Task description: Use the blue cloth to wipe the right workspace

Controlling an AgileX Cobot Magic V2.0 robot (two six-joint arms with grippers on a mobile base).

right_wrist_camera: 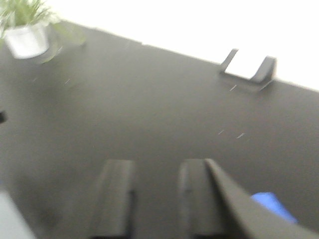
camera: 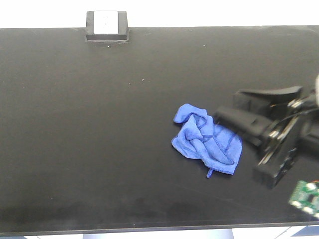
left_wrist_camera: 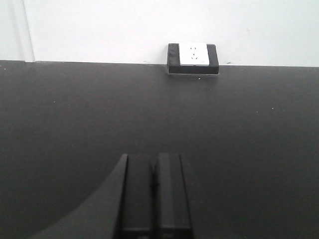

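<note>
The blue cloth (camera: pixel 207 139) lies crumpled on the right workspace (camera: pixel 99 124), a wide matte-black benchtop, right of centre. My right gripper (camera: pixel 228 104) hovers just to the cloth's right, open, with nothing between its fingers. In the right wrist view the right gripper (right_wrist_camera: pixel 155 167) is blurred and its jaws stand apart; a bit of the blue cloth (right_wrist_camera: pixel 271 205) peeks out at the lower right. My left gripper (left_wrist_camera: pixel 155 158) is shut and empty over bare benchtop (left_wrist_camera: pixel 75 124); it is outside the front view.
A small black box with a white face (camera: pixel 106 25) sits at the back edge against the white wall, seen also as the box (left_wrist_camera: pixel 193 58) and the box (right_wrist_camera: pixel 248 65). A potted plant (right_wrist_camera: pixel 27 32) stands at the far left. The bench's front edge (camera: pixel 149 230) runs along the bottom.
</note>
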